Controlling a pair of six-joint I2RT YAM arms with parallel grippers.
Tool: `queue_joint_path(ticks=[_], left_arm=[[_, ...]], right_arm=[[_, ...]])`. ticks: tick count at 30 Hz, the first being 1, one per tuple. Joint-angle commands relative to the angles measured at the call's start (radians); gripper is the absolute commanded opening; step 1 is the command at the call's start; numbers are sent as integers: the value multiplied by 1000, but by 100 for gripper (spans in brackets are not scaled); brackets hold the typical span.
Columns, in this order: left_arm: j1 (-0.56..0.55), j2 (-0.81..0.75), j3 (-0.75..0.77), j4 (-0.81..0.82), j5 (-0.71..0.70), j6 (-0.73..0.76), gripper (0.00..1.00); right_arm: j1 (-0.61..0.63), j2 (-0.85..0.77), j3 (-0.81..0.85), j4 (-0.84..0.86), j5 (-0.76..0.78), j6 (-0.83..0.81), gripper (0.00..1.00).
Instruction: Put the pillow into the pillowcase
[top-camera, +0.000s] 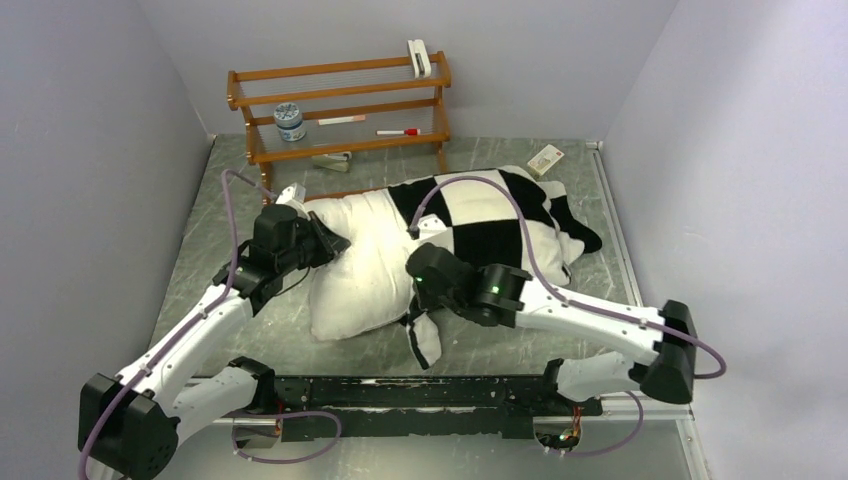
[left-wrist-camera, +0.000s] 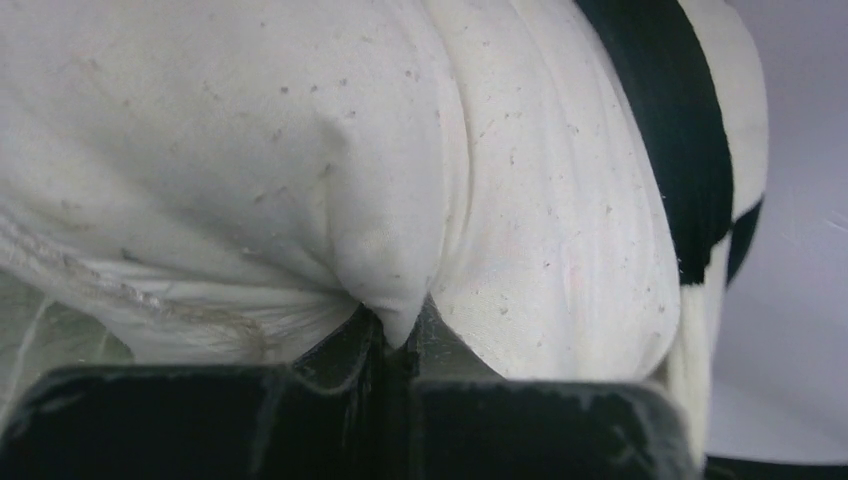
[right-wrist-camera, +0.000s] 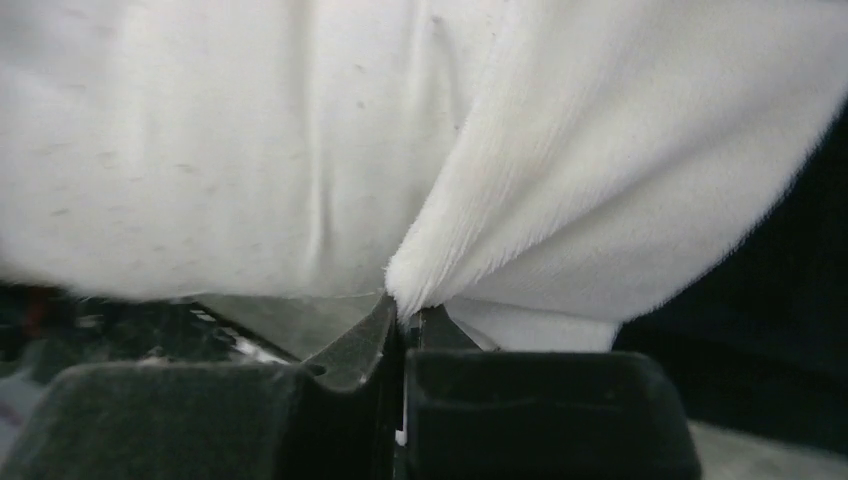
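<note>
Starting on the left wrist feed: what is that pincer doing?

My left gripper (left-wrist-camera: 400, 335) is clenched on a fold of the pillow (left-wrist-camera: 250, 150), with white cloth pinched between the fingertips. Off to the right I see a black band of the pillowcase (left-wrist-camera: 690, 150) wrapped over the pillow.

And the right wrist feed?

My right gripper (right-wrist-camera: 405, 318) is clamped too, jaws together on a plush white edge of the pillowcase. Smooth pillow cloth lies just left of that edge, touching it.

What does the overhead show?

The pillow lies flat in the middle of the table (top-camera: 200, 300). Its far right part sits inside the checkered pillowcase and its near left part is bare. I have the left arm at the bare pillow's left edge. The right arm reaches to the pillowcase's opening on the near side, where a flap lies toward the arm bases. A wooden rack (top-camera: 340, 110) stands at the back wall, right behind the pillow.
</note>
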Motion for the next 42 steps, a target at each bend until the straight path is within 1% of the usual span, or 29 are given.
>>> queue_joint_path(ticks=[1,2,4,5,7,8,9,12,15,19,22,24,26,27,30,31,33,36,38,39,42], left_arm=[[-123,23,72,48,-98,27,5],[-151,36,80,27,-129,40,5],[-172,47,50,27,-132,24,5],[-172,44,24,51,-111,6,5],[-172,39,-2,80,-83,-16,5],[-172,40,2,76,-79,-15,5],[-172,42,10,54,-79,-13,5],[-172,50,56,12,-87,6,5],[-172,48,87,-13,-89,19,7],[-171,41,110,-40,-87,34,6],[-171,27,113,-40,-70,31,5],[-171,21,116,-32,-53,29,5],[-171,20,122,-24,-21,7,5],[-169,21,122,-14,5,-15,5],[-166,23,115,54,116,-108,5],[-166,22,108,83,145,-138,5],[-166,20,104,119,181,-175,5],[-166,22,143,90,186,-188,5],[-166,21,174,79,185,-198,5],[-166,21,183,85,186,-209,5],[-166,18,201,104,188,-236,5]], right_arm=[[33,-121,-131,444,-207,29,0],[31,-130,-195,494,-213,42,0],[31,-143,-341,559,-187,55,0],[31,-151,-383,566,-146,65,0],[30,-180,-391,490,-92,88,2],[29,-193,-355,443,-64,76,9],[29,-198,-306,383,-26,69,20],[29,-170,-131,188,85,62,39],[31,-127,-2,63,150,85,50],[31,-78,73,51,230,52,64],[31,13,151,18,322,25,72],[30,65,199,-1,342,18,78],[35,89,220,37,298,-16,81],[38,80,205,96,242,-65,81],[40,-16,44,383,-29,-308,80],[41,-60,-20,449,-88,-388,80],[43,-127,-83,514,-155,-472,80],[52,-173,-101,509,-223,-538,84],[65,-171,-114,509,-235,-576,97],[77,-165,-123,518,-244,-599,99],[140,-124,-146,569,-214,-669,100]])
